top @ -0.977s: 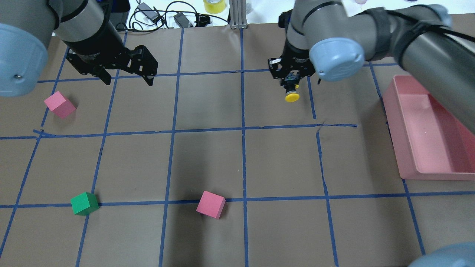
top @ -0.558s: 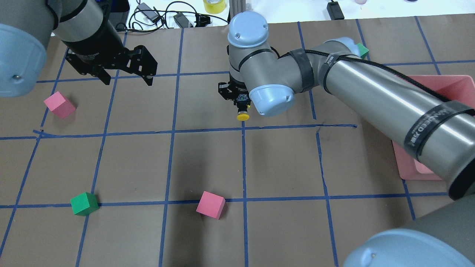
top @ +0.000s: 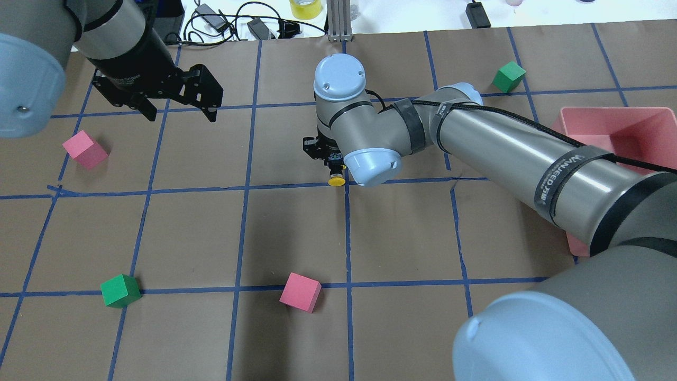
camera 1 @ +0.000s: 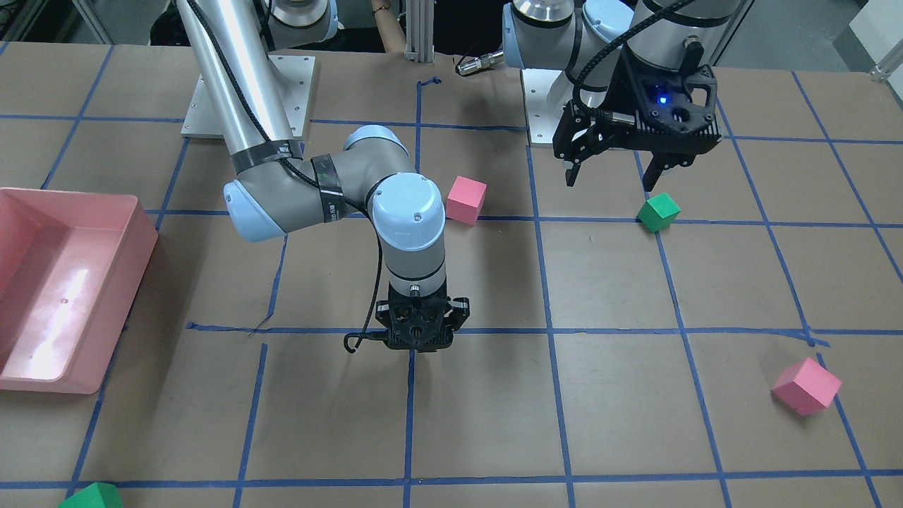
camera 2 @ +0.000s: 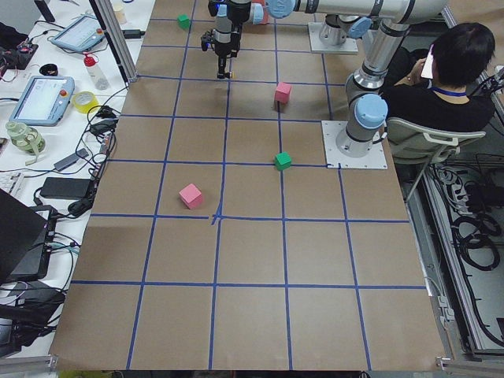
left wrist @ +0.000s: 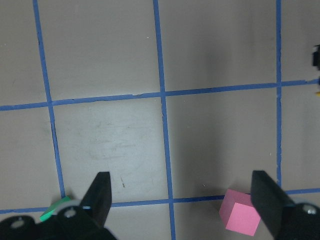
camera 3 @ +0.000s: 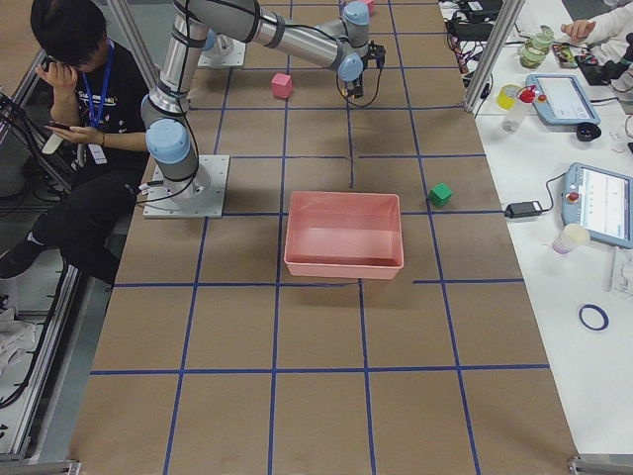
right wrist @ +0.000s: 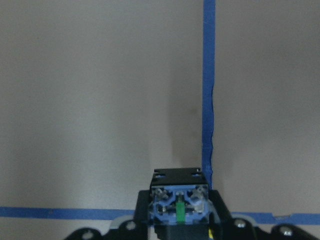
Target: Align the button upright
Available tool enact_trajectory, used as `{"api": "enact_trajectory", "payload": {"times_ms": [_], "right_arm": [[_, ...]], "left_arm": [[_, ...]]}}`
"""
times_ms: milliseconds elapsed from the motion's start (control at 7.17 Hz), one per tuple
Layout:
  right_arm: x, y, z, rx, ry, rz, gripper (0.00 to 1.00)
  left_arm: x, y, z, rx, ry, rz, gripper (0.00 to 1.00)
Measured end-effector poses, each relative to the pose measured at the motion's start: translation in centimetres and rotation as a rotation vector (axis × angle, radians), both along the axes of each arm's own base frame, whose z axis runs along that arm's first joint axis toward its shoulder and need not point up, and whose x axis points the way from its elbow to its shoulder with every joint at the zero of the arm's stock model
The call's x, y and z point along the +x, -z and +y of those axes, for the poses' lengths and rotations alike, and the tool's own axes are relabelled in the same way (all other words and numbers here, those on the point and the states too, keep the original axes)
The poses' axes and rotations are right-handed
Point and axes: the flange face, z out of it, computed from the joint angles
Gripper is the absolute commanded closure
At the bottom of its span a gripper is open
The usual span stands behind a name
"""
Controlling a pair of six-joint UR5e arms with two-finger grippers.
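The button hangs cap down in my right gripper (top: 332, 168), its yellow cap (top: 336, 181) just over the crossing of two blue tape lines at mid-table. In the right wrist view its black block base with blue-and-silver terminals (right wrist: 178, 199) faces the camera between the jaws. In the front view the right gripper (camera 1: 421, 337) hides the button. I cannot tell whether the cap touches the paper. My left gripper (top: 182, 112) is open and empty, held high at the far left; it also shows in the front view (camera 1: 610, 180).
A pink cube (top: 85, 150) and a green cube (top: 120, 290) lie on the left, another pink cube (top: 300, 292) near the front middle, a second green cube (top: 509, 76) far right. A pink bin (top: 634, 119) stands right, partly behind my right arm.
My right arm has swung left across the table with the button, from the right half to the central tape crossing. The left arm has not moved.
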Motion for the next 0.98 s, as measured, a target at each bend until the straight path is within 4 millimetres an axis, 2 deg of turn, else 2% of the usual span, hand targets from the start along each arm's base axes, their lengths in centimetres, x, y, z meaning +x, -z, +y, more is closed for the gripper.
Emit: {"api": "enact_trajectory", "payload": {"times_ms": [419,558,837,977], "right_arm": [[-0.2,1.3,0.7,0.018,-0.006,0.007,0.89],[-0.3,1.7,0.9,0.021,-0.007,0.007,0.81],[-0.3,2.2,1.1,0.027,-0.007,0.007,0.47],[-0.4,2.3,1.2,0.029,-0.007,0.008,0.19]], "left_arm": [[0.0,-0.3,0.0,-0.006,0.0,-0.007,0.0],[0.1,-0.5,-0.1,-0.01,0.0,-0.011,0.0],[-0.1,-1.0,-0.6,-0.02,-0.013,-0.001,0.0],[-0.1,-1.0,-1.1,-0.02,-0.015,0.001,0.0]]}}
